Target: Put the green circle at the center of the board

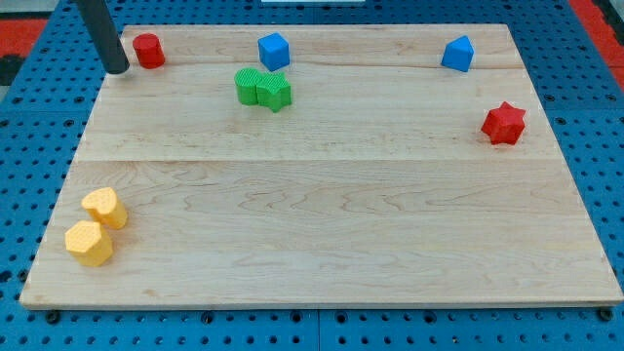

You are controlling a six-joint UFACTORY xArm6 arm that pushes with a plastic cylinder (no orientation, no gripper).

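Observation:
The green circle [249, 86] sits near the view's top, left of the middle, touching a green star [276, 92] on its right. My tip [116, 68] is at the board's top left corner, just left of a red cylinder [148, 51]. The tip is well to the left of the green circle and apart from it. The wooden board [322, 195] fills most of the view.
A blue cube [274, 51] lies just above the green pair. A blue block [457, 54] is at the top right and a red star [504, 123] at the right. Two yellow blocks [104, 208] [89, 243] sit at the bottom left.

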